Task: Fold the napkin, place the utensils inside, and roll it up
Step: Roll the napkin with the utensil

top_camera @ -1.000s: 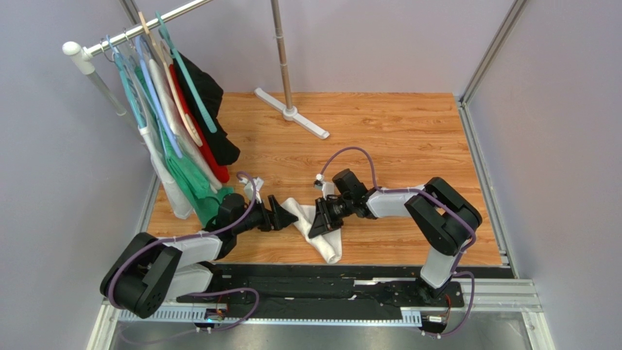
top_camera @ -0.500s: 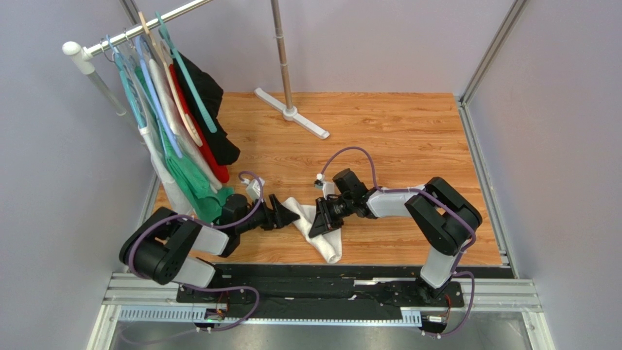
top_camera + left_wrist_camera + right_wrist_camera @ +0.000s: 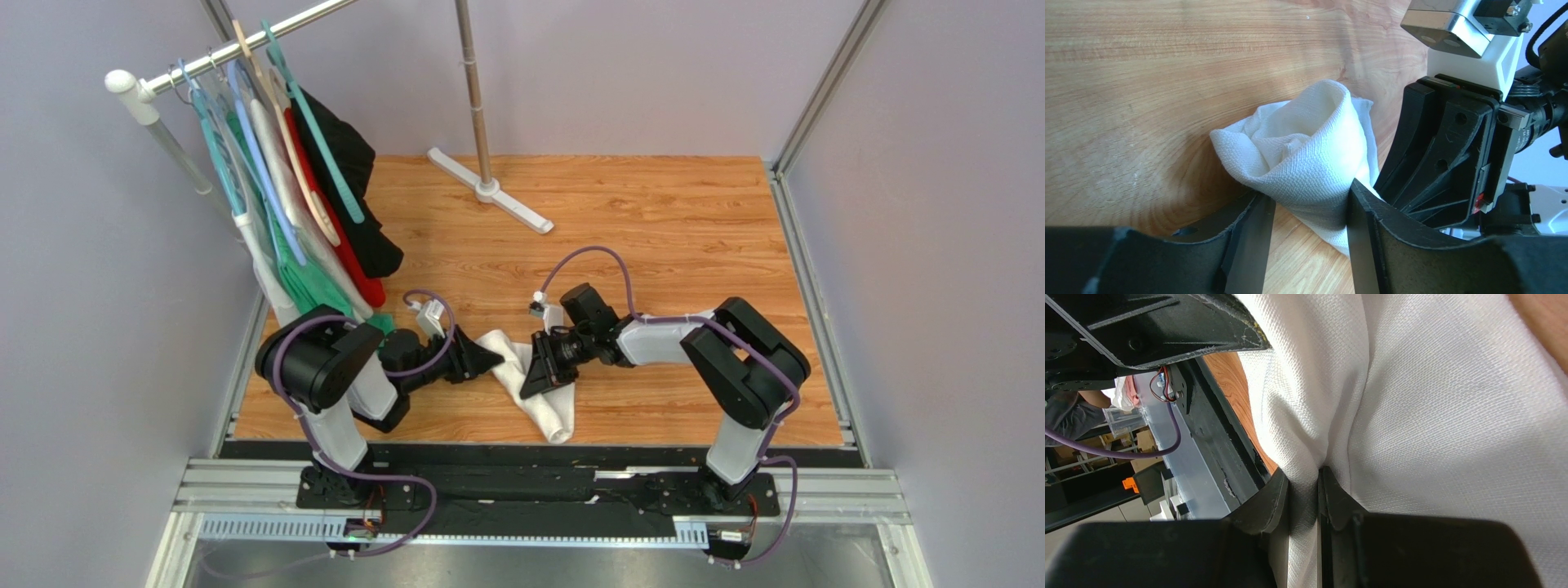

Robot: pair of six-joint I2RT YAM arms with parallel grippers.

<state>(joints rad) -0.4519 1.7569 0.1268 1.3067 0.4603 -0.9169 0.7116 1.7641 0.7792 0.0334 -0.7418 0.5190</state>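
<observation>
Wood-grain desk (image 3: 687, 221) carries the napkin (image 3: 555, 414), bunched into a loose roll toward six o'clock of its middle, between the two arms. From three o'clock the right hand (image 3: 1303, 496) is clamped tight on a fold, likely to anchor the cloth. From nine o'clock the left hand (image 3: 1306, 236) straddles the bunched end, fingers apart and touching cloth on both sides; whether it grips I cannot tell.

White woven napkin (image 3: 550, 414), black fingers (image 3: 1254, 240), orange-brown wood-grain table (image 3: 662, 221), green, red and black garments (image 3: 321, 233)
</observation>
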